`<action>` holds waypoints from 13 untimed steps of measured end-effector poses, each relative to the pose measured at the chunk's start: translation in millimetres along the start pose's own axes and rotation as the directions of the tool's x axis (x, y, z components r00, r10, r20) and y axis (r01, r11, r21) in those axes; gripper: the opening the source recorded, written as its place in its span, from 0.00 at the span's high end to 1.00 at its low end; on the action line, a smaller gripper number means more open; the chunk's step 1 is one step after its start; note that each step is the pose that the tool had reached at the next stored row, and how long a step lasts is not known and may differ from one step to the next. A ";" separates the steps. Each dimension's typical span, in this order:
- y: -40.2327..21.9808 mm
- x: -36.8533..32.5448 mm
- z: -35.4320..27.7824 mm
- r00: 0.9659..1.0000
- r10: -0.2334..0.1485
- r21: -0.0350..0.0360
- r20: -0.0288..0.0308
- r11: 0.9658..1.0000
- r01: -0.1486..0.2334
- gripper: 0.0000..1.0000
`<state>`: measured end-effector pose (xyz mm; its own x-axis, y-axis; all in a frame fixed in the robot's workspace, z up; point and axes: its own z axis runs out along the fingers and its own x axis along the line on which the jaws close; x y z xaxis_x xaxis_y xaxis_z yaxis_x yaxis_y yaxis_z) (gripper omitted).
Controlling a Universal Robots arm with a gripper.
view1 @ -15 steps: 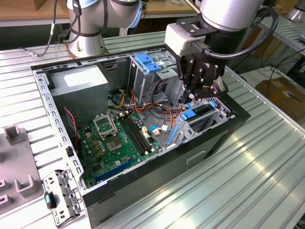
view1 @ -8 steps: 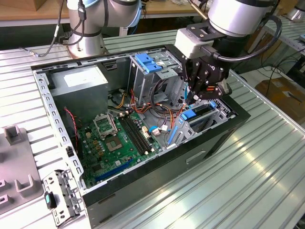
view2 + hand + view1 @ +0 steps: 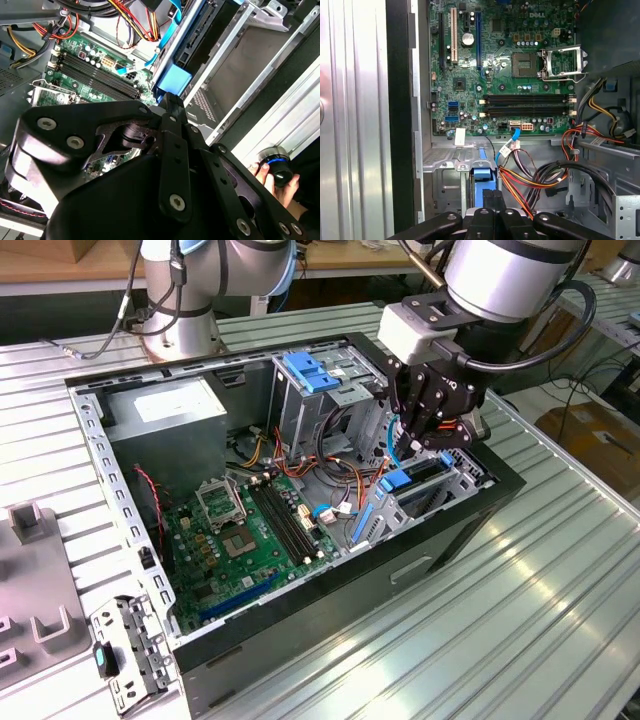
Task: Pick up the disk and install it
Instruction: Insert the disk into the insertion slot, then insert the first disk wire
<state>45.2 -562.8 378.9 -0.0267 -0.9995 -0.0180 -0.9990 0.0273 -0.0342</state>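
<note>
One disk (image 3: 400, 480), a dark drive in a bright blue frame, stands tilted in the low metal bay (image 3: 455, 485) at the corner of the open computer case (image 3: 330, 590) toward the exterior view's right. Its blue end points up and out of the bay, and its body slants down between the bay's metal walls. In the second wrist view the blue end (image 3: 176, 80) sits right at the tip of the gripper (image 3: 172, 99). The first wrist view shows the same blue end (image 3: 482, 177) just past the gripper's (image 3: 492, 196) two black fingers (image 3: 487, 197).

Those fingers are drawn together and their tips touch the frame. Whether any of the blue plastic is pinched between them cannot be told. In the exterior view the gripper (image 3: 405, 440) hangs over the bay from above.

Beside the bay, bundles of orange, red and yellow cables (image 3: 530, 175) run across the case floor. Further in lies the green motherboard (image 3: 245, 530), and a tall metal cage (image 3: 315, 405) with a blue latch (image 3: 312, 370) stands near the case's far edge. A grey power supply (image 3: 165, 415) fills the far corner toward the exterior view's left.

Outside the case wall, in the second wrist view, a person's hand (image 3: 265, 182) holds a black round knob (image 3: 277, 170). The case rests on a ribbed metal table (image 3: 500, 620).
</note>
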 end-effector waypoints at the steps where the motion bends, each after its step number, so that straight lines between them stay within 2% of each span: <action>1: 0.0 0.0 0.0 1.000 0.000 0.000 0.000 1.000 0.000 0.89; 9: -0.2 0.0 0.0 1.000 0.000 0.000 0.000 1.000 0.000 0.89; 12: -6.5 -0.2 0.3 1.000 0.000 0.000 0.000 1.000 0.000 0.89; 13: -10.9 -0.3 0.4 1.000 0.000 -0.001 0.000 1.000 0.000 0.89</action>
<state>56.1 -562.8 378.9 -0.0268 -0.9995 -0.0179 -0.9991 0.0274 -0.0336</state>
